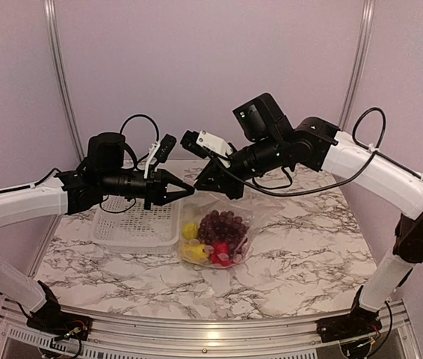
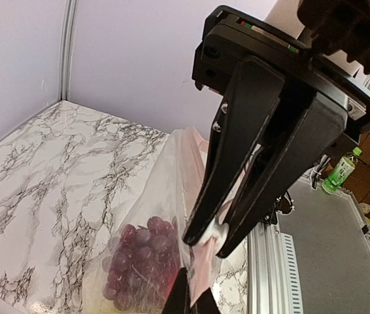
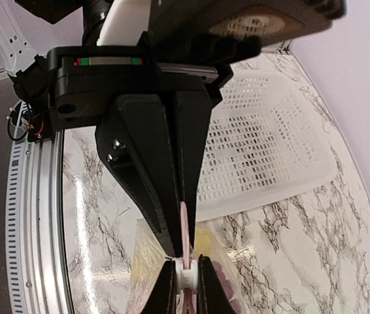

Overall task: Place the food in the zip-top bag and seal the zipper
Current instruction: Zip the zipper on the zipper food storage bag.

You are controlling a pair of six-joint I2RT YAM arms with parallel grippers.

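Lilac walls behind, white marble-veined surface [image 1: 309, 247] below. At left of centre, on that surface: white slotted plastic basket [image 1: 133, 224]. At frame centre, just right of the basket: large clear crinkly plastic zip-top bag [image 1: 247, 224], lower end down on the marble, mouth edge raised between both arms. Inside: dark purple toy grape bunch [image 1: 223, 224], with yellow pieces [image 1: 191, 250] and a red piece [image 1: 223, 256] beneath. Left end effector [image 3: 180, 248]: clenched, pinches the thin pinkish zipper strip [image 3: 184, 229]. Right end effector [image 2: 211, 242]: clamped on the small white slider tab [image 3: 186, 279], tips almost touching the left one's.
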